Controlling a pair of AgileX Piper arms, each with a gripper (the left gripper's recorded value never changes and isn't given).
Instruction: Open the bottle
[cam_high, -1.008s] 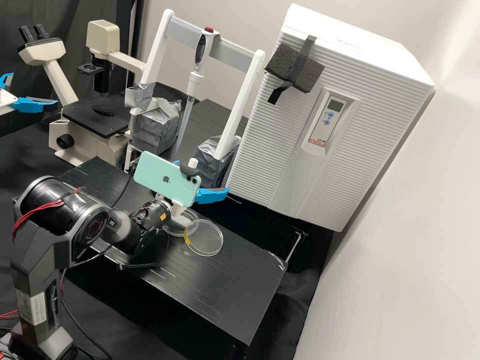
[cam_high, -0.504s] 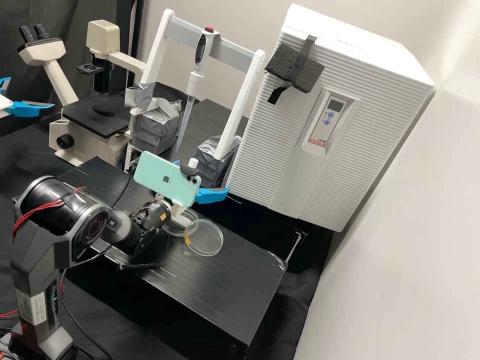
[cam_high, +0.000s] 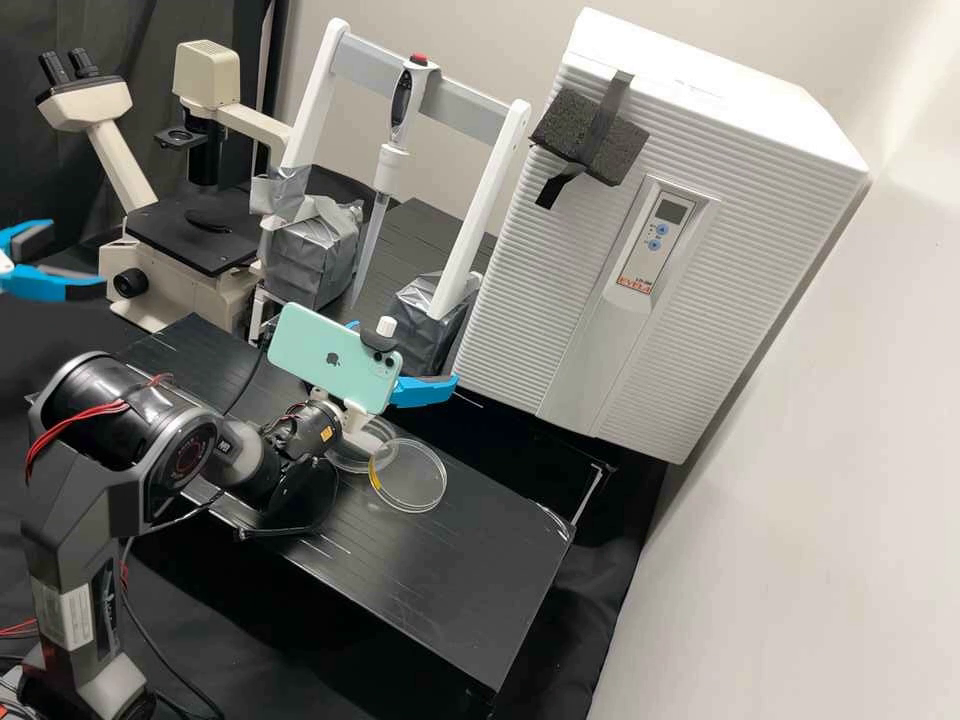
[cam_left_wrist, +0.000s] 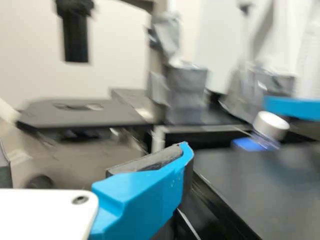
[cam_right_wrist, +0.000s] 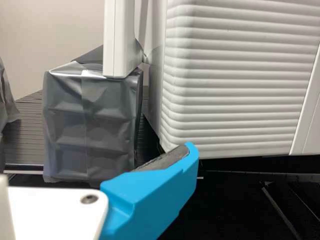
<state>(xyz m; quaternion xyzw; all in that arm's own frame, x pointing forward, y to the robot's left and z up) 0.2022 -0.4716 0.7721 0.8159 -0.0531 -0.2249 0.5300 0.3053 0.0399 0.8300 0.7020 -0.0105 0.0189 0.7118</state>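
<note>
Left gripper (cam_high: 70, 258): at 9 o'clock in the high view, in front of the microscope (cam_high: 150, 220); its two blue fingers stand spread with nothing between them.

Left wrist view: blurred; past the arm's own finger (cam_left_wrist: 145, 192) it gives a low side angle on a pale round cap (cam_left_wrist: 270, 125), just beside a blue finger of the other arm.

Pipette stand (cam_high: 330, 110): at 12 o'clock, its feet in grey taped blocks (cam_high: 310, 250), a pipette (cam_high: 385, 170) hanging from the crossbar.

Bottle (cam_high: 384, 328): near the middle of the high view, at 11 o'clock from the petri dish (cam_high: 408, 488); it is upright with its long axis vertical and its white cap pointing to 12 o'clock. The body is mostly hidden behind the mint phone (cam_high: 333, 358).

Right gripper (cam_high: 422, 384): just beside the bottle, with one blue finger jutting toward 3 o'clock below the cap; it is open, not clamped on the bottle.

Right wrist view: shows its own finger (cam_right_wrist: 150, 200), a taped block (cam_right_wrist: 90, 125) and the ribbed white cabinet (cam_right_wrist: 235, 75) close up.

White cabinet (cam_high: 640, 230): at 2 o'clock, behind the black platform (cam_high: 440, 570).
</note>
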